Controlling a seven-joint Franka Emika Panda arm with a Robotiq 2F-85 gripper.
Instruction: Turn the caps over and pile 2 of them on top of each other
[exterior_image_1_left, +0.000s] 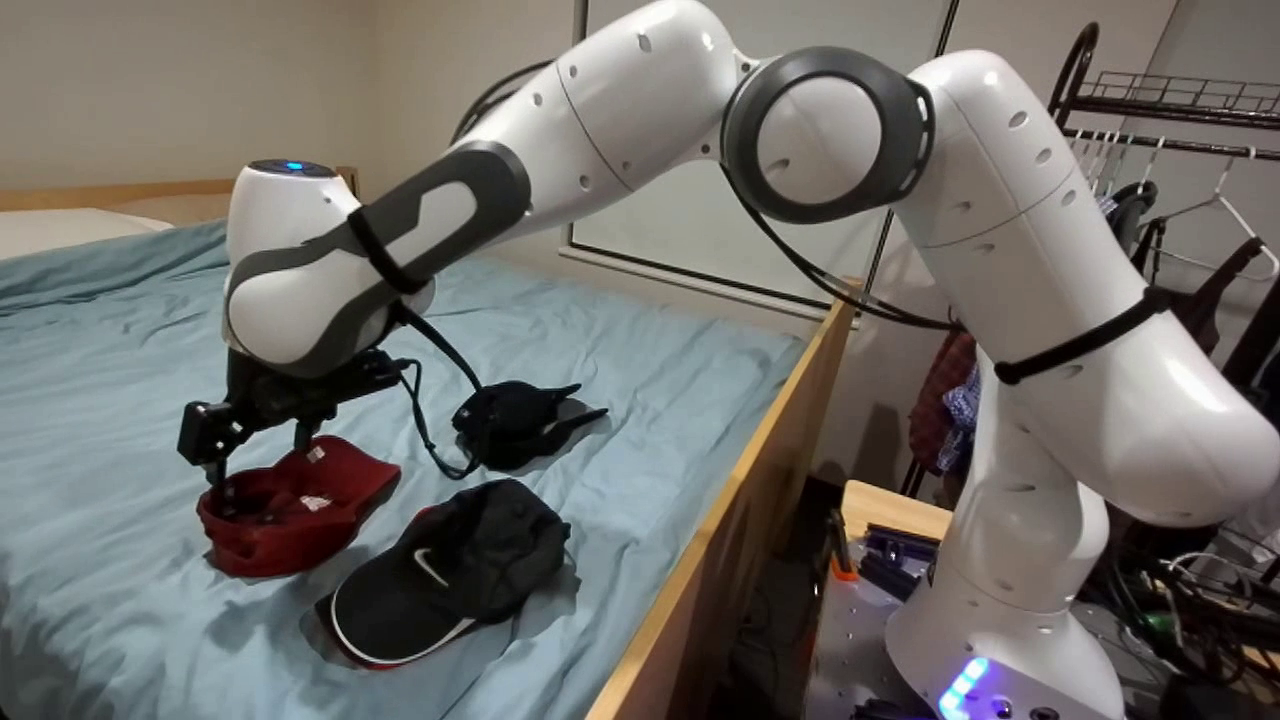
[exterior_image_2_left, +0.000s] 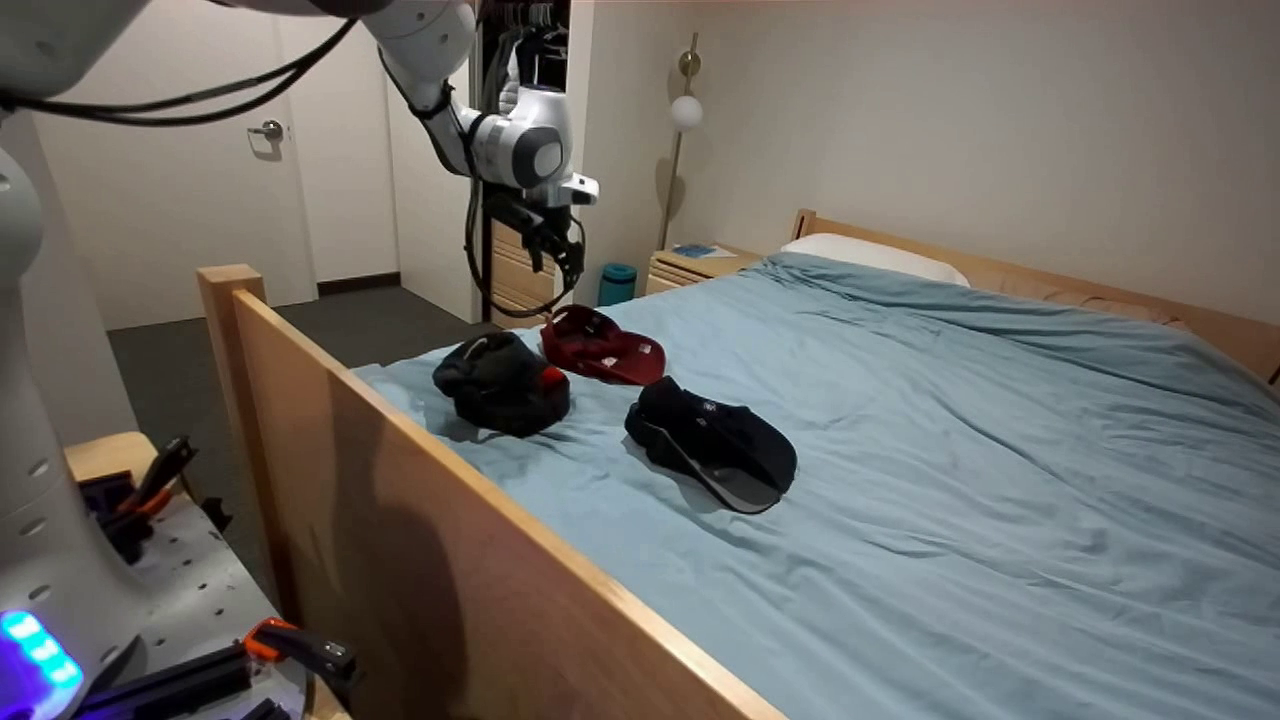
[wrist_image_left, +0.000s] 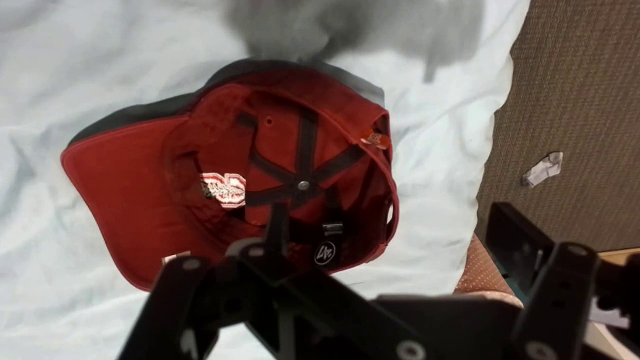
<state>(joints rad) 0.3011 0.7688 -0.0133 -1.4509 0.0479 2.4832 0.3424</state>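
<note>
Red cap (wrist_image_left: 220, 165) lies upside down on the blue bedsheet (exterior_image_2_left: 980, 470), near its edge. Close by, each apart from the rest, are a black cap with a white tick (exterior_image_1_left: 460, 590), right way up, and a second black cap (exterior_image_2_left: 712, 440) whose way up is hard to tell. A wooden footboard (exterior_image_2_left: 500, 600) stands between the bedsheet and the grey table (exterior_image_1_left: 850, 630) that carries the robot (exterior_image_1_left: 1010, 590); black-and-orange clamps (exterior_image_2_left: 305, 645) sit there too. At the head is a white pillow (exterior_image_2_left: 875, 255), and nearby are a nightstand (exterior_image_2_left: 740, 260) with papers (exterior_image_2_left: 697, 250) on it, a lamp (exterior_image_2_left: 686, 113) with a round globe and a teal cylinder (exterior_image_2_left: 617, 284). Clothes (exterior_image_2_left: 510, 60) hang above wooden drawers (exterior_image_2_left: 515, 280), near a white door (exterior_image_2_left: 180, 180).

The red cap's hollow shows a white emblem (wrist_image_left: 224, 190), a metal stud (wrist_image_left: 303, 185) where the seams meet, and a round dark patch (wrist_image_left: 325, 253). The gripper (wrist_image_left: 389, 207) is above this cap, jaws wide apart, holding nothing.

The wrist view alone shows brown floor (wrist_image_left: 560, 90) past the bedsheet, with a small white scrap (wrist_image_left: 542, 169) on it. A red spot (exterior_image_2_left: 552, 378) on the ticked cap shows in an exterior view where the tick is hidden. A clothes rack (exterior_image_1_left: 1080, 65) also appears in an exterior view.
</note>
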